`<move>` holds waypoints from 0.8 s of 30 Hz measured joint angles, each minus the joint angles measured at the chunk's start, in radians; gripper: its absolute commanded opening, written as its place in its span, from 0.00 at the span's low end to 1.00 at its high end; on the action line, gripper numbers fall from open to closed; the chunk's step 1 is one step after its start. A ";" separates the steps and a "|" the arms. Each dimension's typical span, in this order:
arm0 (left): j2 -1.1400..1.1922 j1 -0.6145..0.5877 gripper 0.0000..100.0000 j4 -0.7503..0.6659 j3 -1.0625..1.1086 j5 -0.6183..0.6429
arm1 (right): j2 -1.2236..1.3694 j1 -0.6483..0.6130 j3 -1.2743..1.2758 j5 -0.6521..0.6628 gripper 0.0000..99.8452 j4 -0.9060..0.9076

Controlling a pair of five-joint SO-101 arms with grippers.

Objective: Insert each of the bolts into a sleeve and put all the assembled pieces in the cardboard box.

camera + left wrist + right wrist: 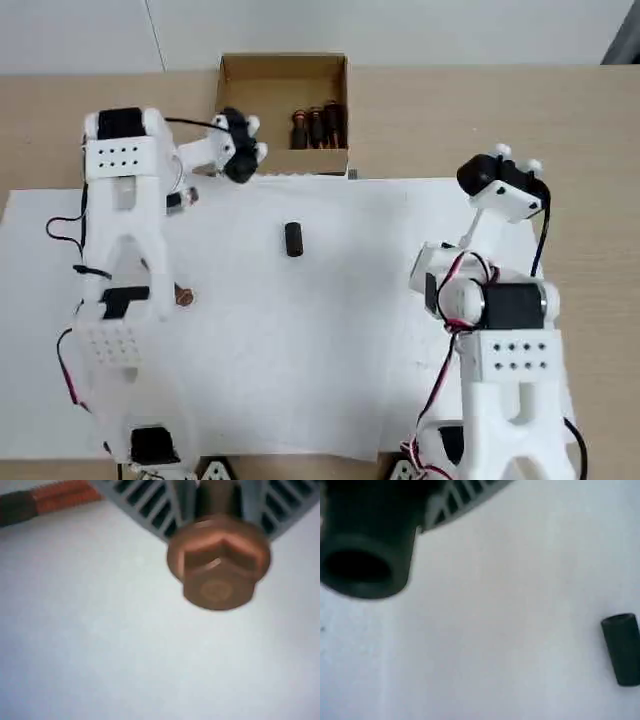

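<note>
My left gripper (217, 502) is clamped on a bolt (218, 565) and my right gripper (370, 500) on a sleeve (365, 555), so I judge mating is the step in hand and next calls for lining shank to bore, with the spare sleeve (293, 240) and the cardboard box (283, 58) farther off.

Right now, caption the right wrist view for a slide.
Right tool grips a black sleeve over white paper; a second sleeve lies apart.
</note>
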 measured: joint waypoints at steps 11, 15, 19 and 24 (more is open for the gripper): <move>-0.417 0.198 0.01 0.005 0.152 0.393 | -0.218 0.000 0.000 0.180 0.00 0.095; -0.554 0.261 0.01 0.008 0.224 0.459 | -0.307 0.000 0.000 0.232 0.00 0.146; -0.697 0.321 0.01 0.011 0.253 0.646 | -0.400 -0.002 0.000 0.276 0.00 0.212; -0.864 0.384 0.01 0.011 0.307 0.882 | -0.520 -0.002 0.000 0.308 0.00 0.267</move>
